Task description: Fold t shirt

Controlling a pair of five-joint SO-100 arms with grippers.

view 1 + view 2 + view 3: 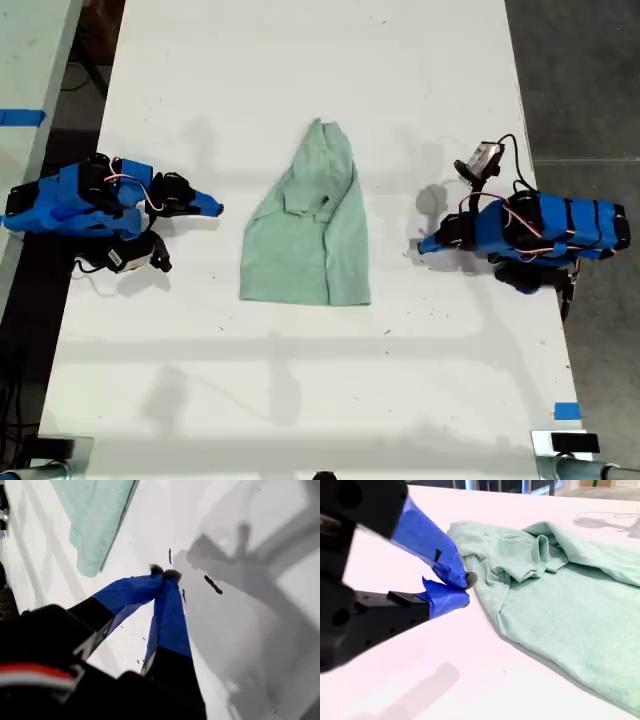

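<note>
The shirt (308, 232) I see is plain pale mint green, no print. The table (300, 380) is white with tiny dark specks. My first gripper (165, 573) has blue taped jaws on a black body; my second gripper (465, 589) is likewise blue over black. Blue tape (566, 410) marks the table's edge.

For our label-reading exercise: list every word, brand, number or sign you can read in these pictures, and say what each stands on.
No readable text in any view.
The t shirt is plain mint green, with no print or visible tag.
The blue tape pieces on the table are blank.
The blue tape on my first tool and my second tool carries no writing.
The dark marks on the table in the first wrist view are specks, not letters.
</note>
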